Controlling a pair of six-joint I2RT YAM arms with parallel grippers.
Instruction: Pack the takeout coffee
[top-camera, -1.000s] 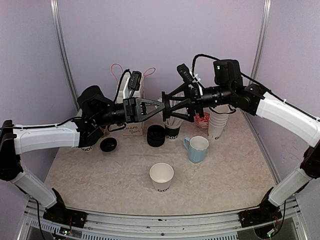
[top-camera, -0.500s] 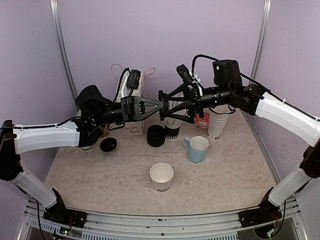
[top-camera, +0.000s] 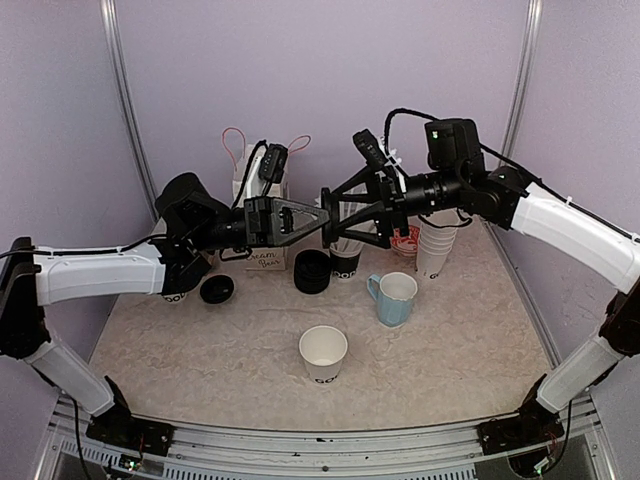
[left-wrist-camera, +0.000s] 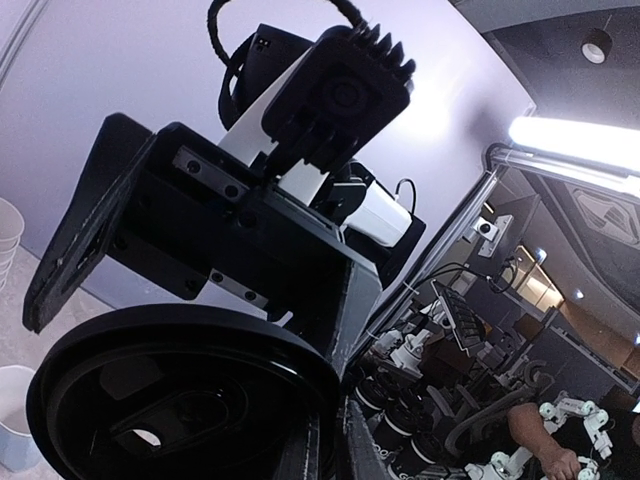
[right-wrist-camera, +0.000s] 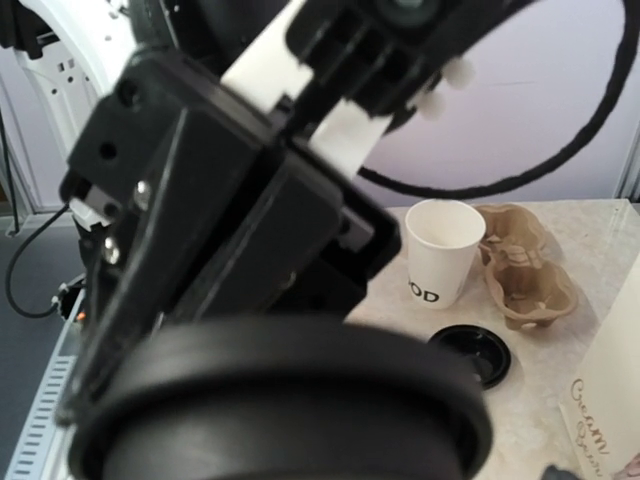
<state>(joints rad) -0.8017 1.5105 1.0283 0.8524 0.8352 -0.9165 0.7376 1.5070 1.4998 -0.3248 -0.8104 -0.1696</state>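
Note:
My two grippers meet above the table's middle, both on one black lid (top-camera: 323, 214) held on edge. My left gripper (top-camera: 316, 215) pinches its rim; the lid fills the lower left of the left wrist view (left-wrist-camera: 180, 400). My right gripper (top-camera: 334, 213) spans it across its width; it blurs across the right wrist view (right-wrist-camera: 270, 400). A lidless white "GOOD" cup (top-camera: 323, 352) stands at the front. A black one stands beside a stack of black lids (top-camera: 312, 271). A third (right-wrist-camera: 443, 250) stands under my left arm beside a loose lid (top-camera: 216, 289).
A light-blue mug (top-camera: 395, 298) stands right of centre, and a stack of plain white cups (top-camera: 435, 246) behind it. A white paper bag (top-camera: 262, 250) stands at the back. A brown pulp cup carrier (right-wrist-camera: 525, 265) lies behind the left-hand cup.
The lid and both gripper tips have shifted only slightly, down a little. My left wrist has edged to the right.

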